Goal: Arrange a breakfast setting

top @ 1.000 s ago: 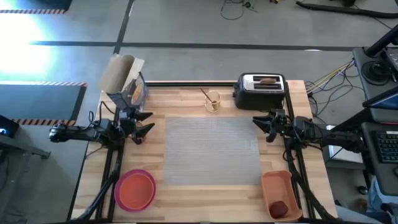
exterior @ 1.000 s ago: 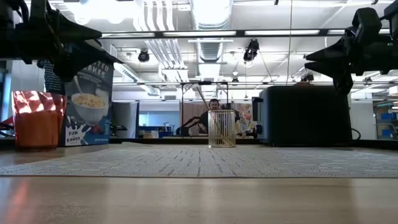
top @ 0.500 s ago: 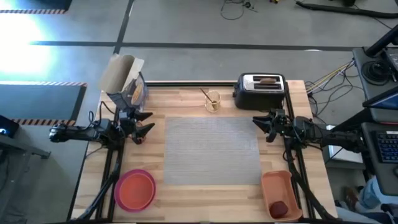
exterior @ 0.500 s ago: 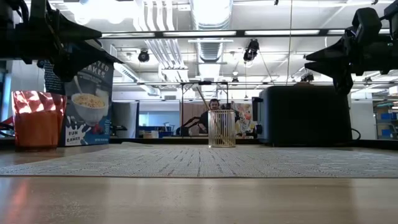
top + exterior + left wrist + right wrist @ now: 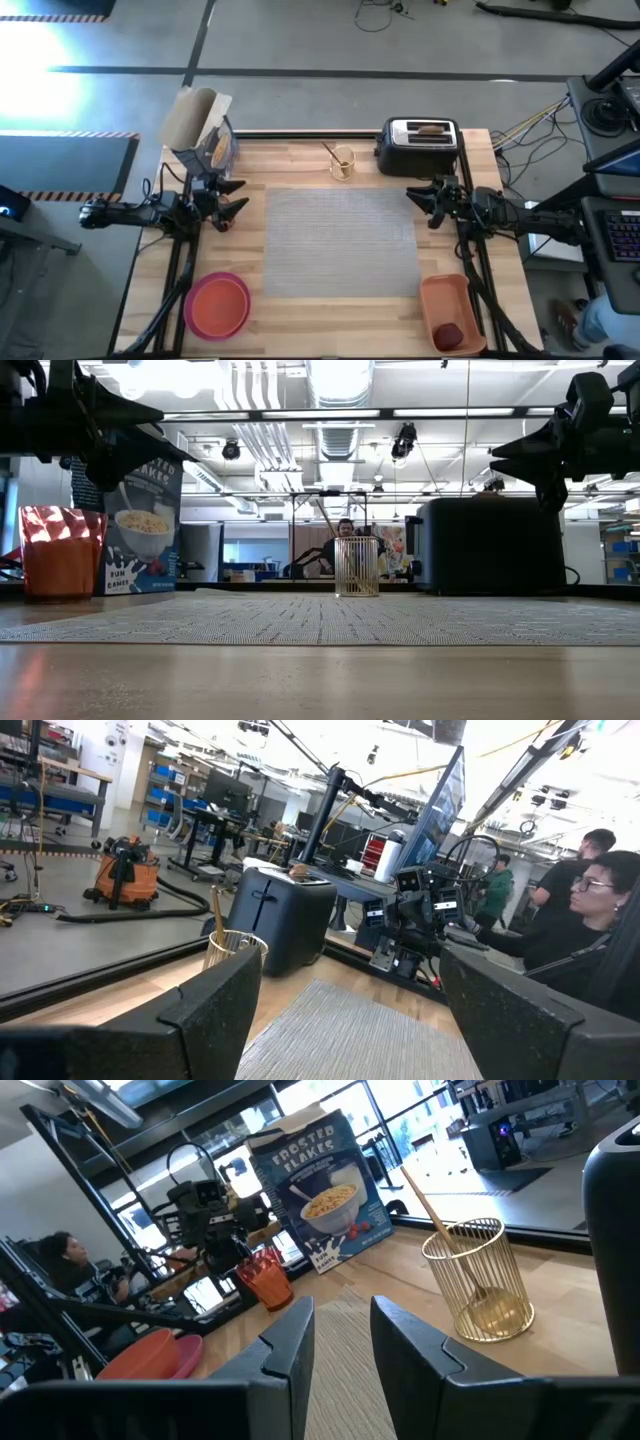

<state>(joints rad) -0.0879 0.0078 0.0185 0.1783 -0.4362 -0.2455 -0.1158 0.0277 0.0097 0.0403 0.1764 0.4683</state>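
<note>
Left gripper (image 5: 237, 197) hovers spread, empty, by the table's (image 5: 330, 310) left edge; right gripper (image 5: 416, 203) hovers mostly closed, empty, near the right edge. Pink plate (image 5: 216, 306) with orange-red bowl at front-left corner; toast (image 5: 430, 128) in toaster (image 5: 418, 148) at back edge.

High view: overhead, straight down, whole table (image 5: 300, 160) in frame. Low view: tabletop height, level toward 12 o'clock. Shared: toaster (image 5: 420, 145) (image 5: 490, 545) and gold wire holder (image 5: 342, 163) (image 5: 357, 567). Wrist views face each other across the grey mat (image 5: 350, 1035) (image 5: 345, 1370); both catch the holder.
</note>
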